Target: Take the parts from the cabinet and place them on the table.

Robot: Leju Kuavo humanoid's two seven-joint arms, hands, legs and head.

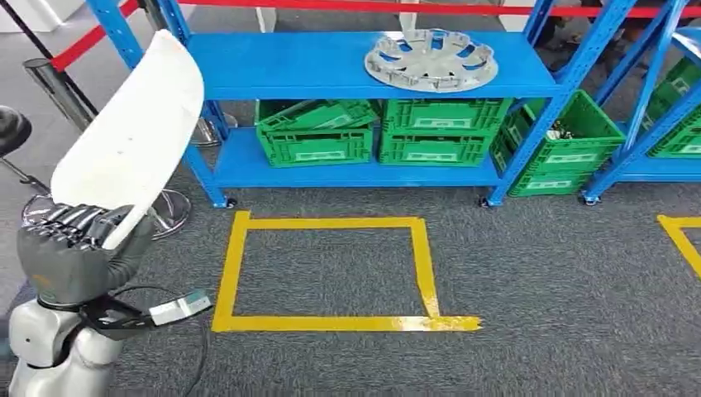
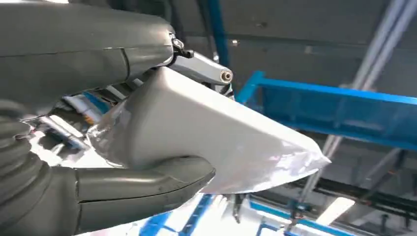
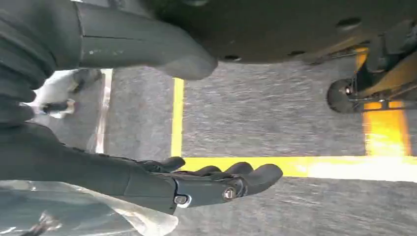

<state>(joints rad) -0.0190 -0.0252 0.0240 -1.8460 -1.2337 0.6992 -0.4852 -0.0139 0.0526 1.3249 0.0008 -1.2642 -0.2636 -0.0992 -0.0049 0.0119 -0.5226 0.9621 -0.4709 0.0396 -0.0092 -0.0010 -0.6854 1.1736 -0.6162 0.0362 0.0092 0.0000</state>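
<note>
Because the long white curved plastic part [image 1: 132,136] is heading tableward, the left hand [image 1: 78,248] is gripping its lower end, while the right hand [image 3: 216,182] is hanging loosely spread, holding nothing.

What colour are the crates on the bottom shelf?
Green, with pale labels on their fronts; the crates show best in the head view.

The left hand's fingers [image 1: 78,225] hide the white part's [image 1: 132,136] lower end.
</note>
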